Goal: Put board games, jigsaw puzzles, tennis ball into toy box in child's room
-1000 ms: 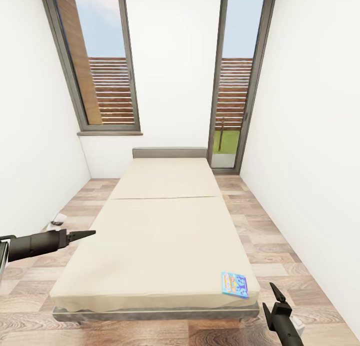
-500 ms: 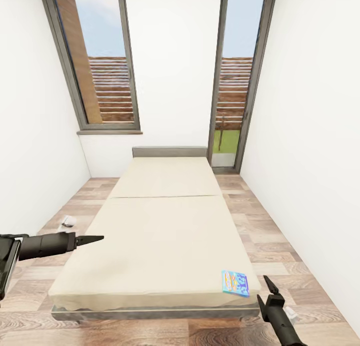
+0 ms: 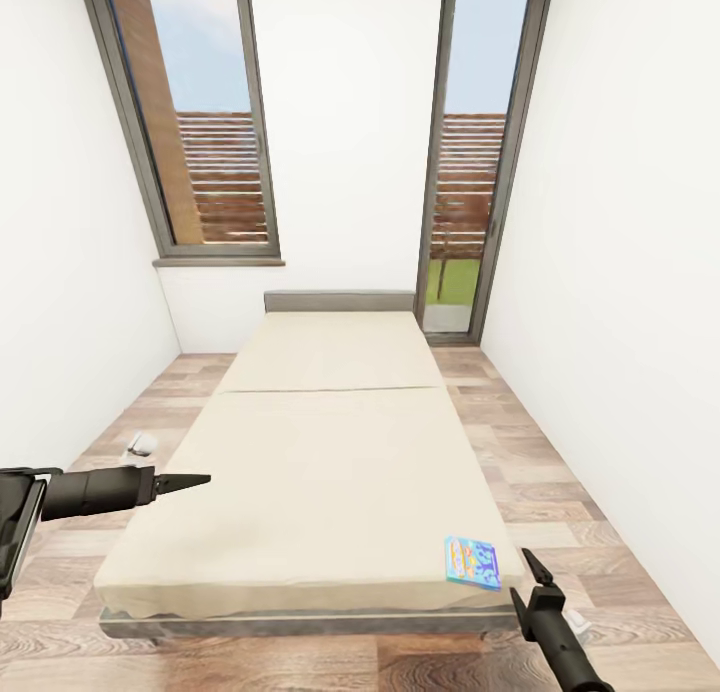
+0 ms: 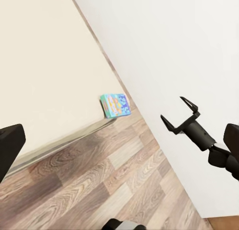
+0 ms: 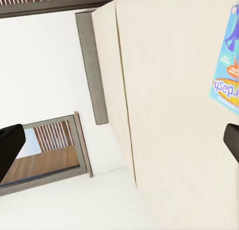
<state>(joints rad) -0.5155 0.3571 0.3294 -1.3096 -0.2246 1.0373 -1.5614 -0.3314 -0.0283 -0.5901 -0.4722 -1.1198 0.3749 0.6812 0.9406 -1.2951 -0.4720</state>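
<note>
Can see one light blue board game (image 3: 471,562) lying flat on the bed (image 3: 330,442), right at the near right corner, close to the edge. Lies with its long side running from near to far, turned just a little. Cannot spot a second game on the bed from here. Looking for the closer arm gives an easy answer: the right pincer (image 3: 520,572) hangs just beside that corner, a bit nearer and to the right of the game, over the wood floor and not touching anything. Shows its two fingers spread wide apart in the left wrist view, with nothing between them. From the right wrist view, can see the game's blue top off to one side past the fingers, not lined up between them yet. Now for the left pincer (image 3: 195,482): sits at the left edge of the bed, well apart from the game, fingers apart too and holding nothing. So probably best to reach with the right arm, going up and left a little, then closing across the game's short side.
</note>
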